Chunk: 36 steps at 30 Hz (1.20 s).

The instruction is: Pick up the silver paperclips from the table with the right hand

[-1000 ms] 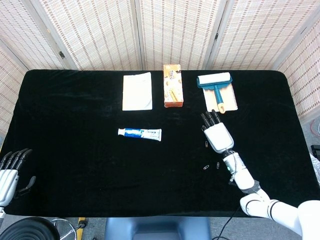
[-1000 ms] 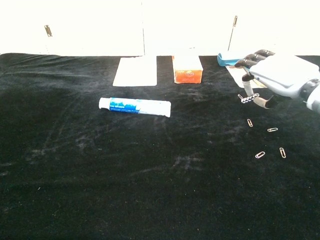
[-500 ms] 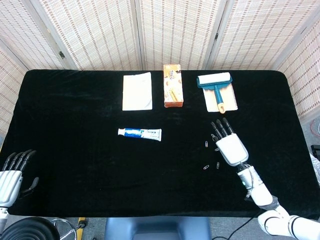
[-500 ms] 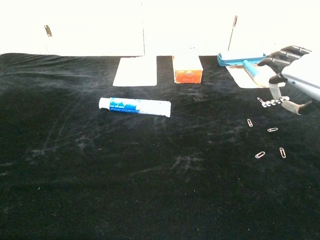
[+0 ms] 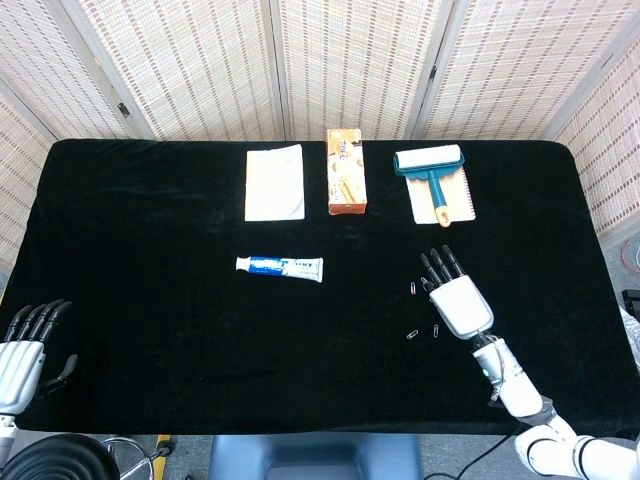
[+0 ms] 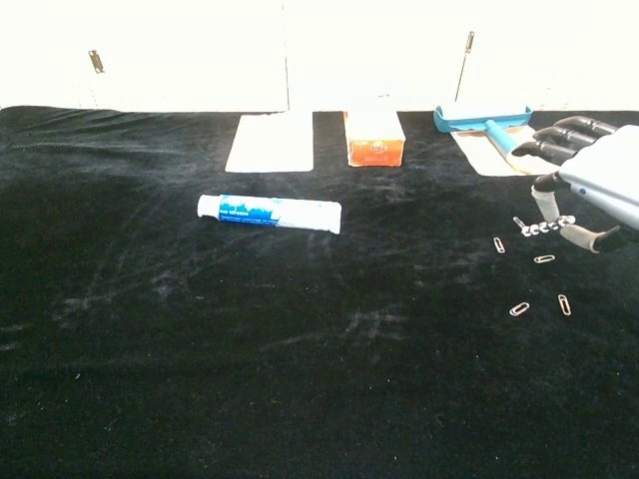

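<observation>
Right hand (image 5: 458,300) has shifted since a second ago: it was over toward the lint roller (image 5: 432,172), swung out to 3 o'clock, and now comes back in slightly at the same height, right over the paperclip scatter. Reads as lining up for the next grab; a short chain of clips already lifted.

Silver paperclips (image 6: 520,308) lie loose on the black cloth at 4 o'clock of the table (image 5: 150,300). Chest view shows four: one at (image 6: 499,243), one at (image 6: 544,258), two lower down. In head view the hand covers part of the group.

Right hand pose: palm down, fingers (image 5: 432,265) extended toward 11 o'clock, spread, holding a short chain of linked paperclips between thumb and finger. Chest view shows the thumb hanging down above the upper clips; contact with the cloth unclear. Forearm trails to 5 o'clock.

Left hand (image 5: 20,345) idles at the 8 o'clock table edge, fingers apart, empty.

Elsewhere: toothpaste tube (image 5: 280,267) mid-table, notepad (image 5: 274,182) and orange box (image 5: 345,172) at 12 o'clock.
</observation>
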Each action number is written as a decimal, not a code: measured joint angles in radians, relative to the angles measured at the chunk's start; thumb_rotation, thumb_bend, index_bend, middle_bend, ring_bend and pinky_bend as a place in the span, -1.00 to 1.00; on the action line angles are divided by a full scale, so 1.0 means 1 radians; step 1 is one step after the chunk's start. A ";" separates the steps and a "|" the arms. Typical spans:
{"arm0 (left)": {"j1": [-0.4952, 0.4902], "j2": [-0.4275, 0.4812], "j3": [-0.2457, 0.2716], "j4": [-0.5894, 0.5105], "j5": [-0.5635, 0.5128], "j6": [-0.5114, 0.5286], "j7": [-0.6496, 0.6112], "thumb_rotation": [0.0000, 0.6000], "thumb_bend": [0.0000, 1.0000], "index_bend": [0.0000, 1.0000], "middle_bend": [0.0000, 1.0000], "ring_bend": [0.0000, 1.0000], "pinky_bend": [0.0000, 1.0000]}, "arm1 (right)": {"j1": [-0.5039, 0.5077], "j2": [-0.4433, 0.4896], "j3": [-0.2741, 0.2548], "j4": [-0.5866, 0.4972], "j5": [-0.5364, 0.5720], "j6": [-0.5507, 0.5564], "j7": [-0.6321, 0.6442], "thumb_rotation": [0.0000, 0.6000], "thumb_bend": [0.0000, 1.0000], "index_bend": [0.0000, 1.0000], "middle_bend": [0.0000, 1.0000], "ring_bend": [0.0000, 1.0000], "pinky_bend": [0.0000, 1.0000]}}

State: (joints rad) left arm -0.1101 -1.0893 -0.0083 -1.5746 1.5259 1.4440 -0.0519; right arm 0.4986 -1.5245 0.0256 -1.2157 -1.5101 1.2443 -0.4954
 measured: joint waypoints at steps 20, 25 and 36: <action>0.001 0.004 -0.001 0.003 -0.001 0.001 -0.013 1.00 -0.07 -1.00 -0.77 -0.80 -0.85 | 0.013 -0.045 0.017 0.044 -0.003 -0.038 -0.003 1.00 0.04 1.00 -0.75 -0.97 -1.00; 0.000 0.003 -0.002 0.004 -0.002 0.000 -0.010 1.00 -0.07 -1.00 -0.77 -0.80 -0.85 | 0.007 -0.037 0.017 0.040 -0.008 -0.027 0.001 1.00 0.04 1.00 -0.75 -0.97 -1.00; -0.004 -0.006 0.000 -0.002 0.001 -0.005 0.022 1.00 -0.07 -1.00 -0.77 -0.80 -0.85 | -0.061 0.046 -0.006 -0.011 -0.039 0.069 0.032 1.00 0.04 1.00 -0.75 -0.97 -1.00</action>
State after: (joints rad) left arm -0.1138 -1.0957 -0.0084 -1.5764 1.5267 1.4388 -0.0297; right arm 0.4375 -1.4783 0.0197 -1.2272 -1.5494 1.3129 -0.4634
